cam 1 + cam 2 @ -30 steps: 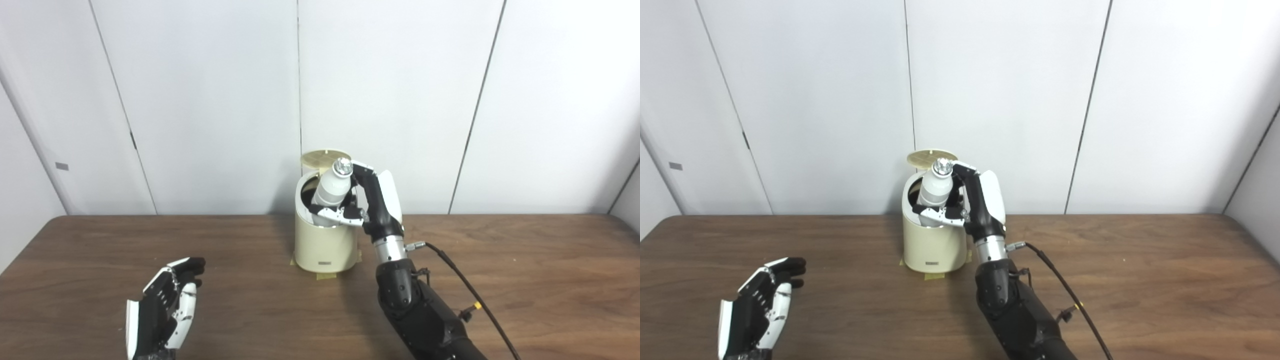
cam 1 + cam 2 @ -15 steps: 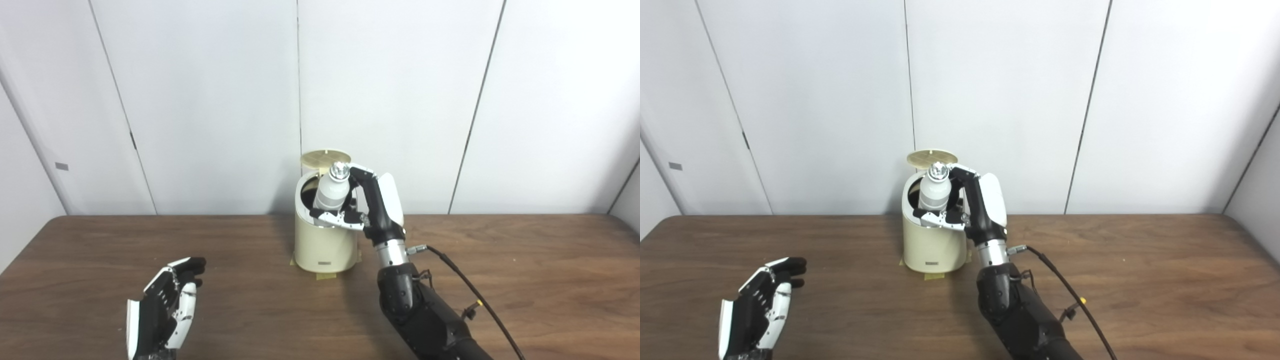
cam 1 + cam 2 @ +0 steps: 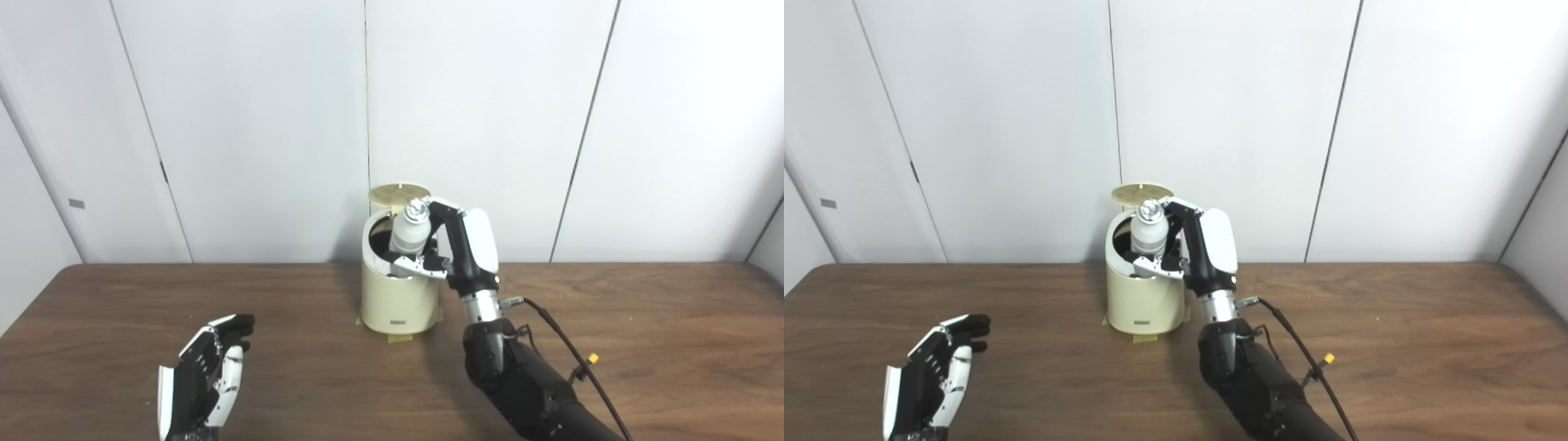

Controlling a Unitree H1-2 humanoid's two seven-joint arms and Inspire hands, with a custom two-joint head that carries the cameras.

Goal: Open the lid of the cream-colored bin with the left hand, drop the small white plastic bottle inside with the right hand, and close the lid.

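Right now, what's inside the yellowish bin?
The white bottle pokes out of the open bin, held by the right hand. The bottle's bottom and the bin's floor are hidden.

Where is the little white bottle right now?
The bottle is in the middle of the picture, held upright in the right robot hand over the open mouth of the cream bin, just in front of its raised lid.
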